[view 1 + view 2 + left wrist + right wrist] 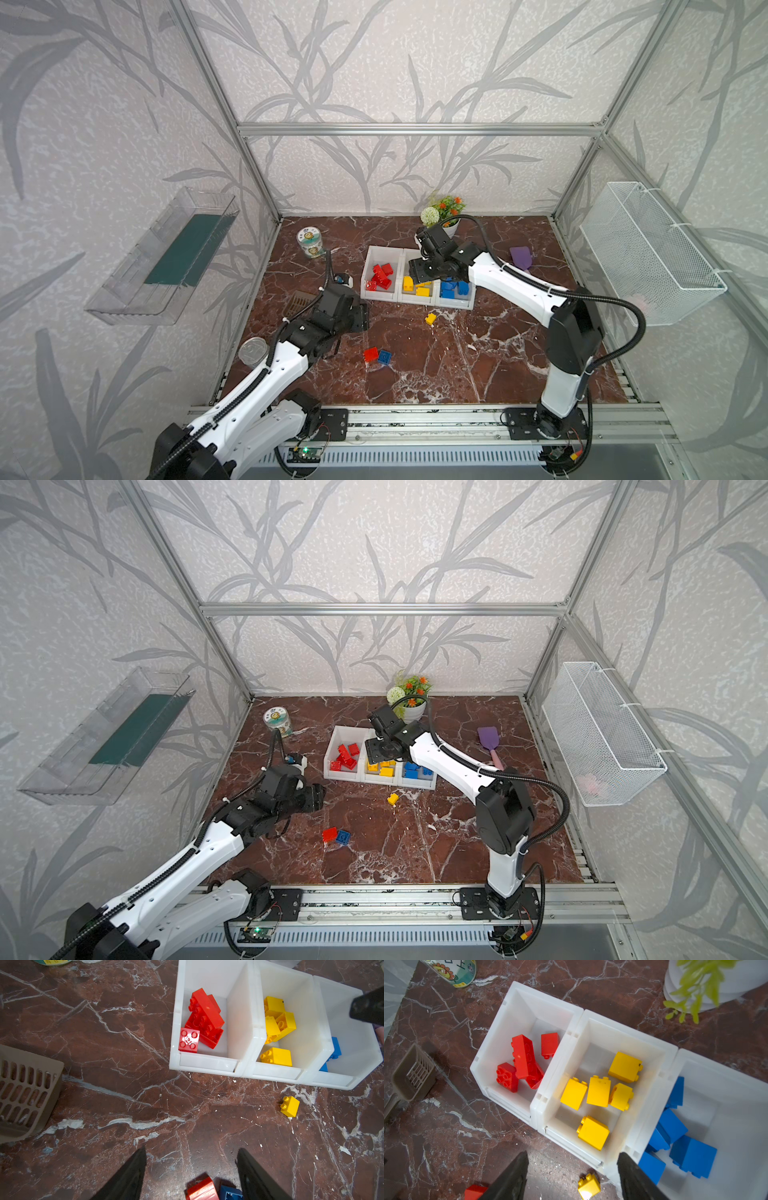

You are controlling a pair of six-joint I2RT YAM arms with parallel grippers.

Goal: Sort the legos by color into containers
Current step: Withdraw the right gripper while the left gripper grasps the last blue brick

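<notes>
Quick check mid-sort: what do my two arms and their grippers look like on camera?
Both arms are built alike. The left arm and right arm have smooth white shells with bulky black joints. A black ribbed cable loops along each one. The left gripper and right gripper each have two black fingers that taper toward the tips.

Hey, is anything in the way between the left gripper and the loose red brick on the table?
Nothing visible. The left gripper hangs open over bare marble, with the red brick close by. A blue brick sits close beside it and could crowd the grasp.
</notes>
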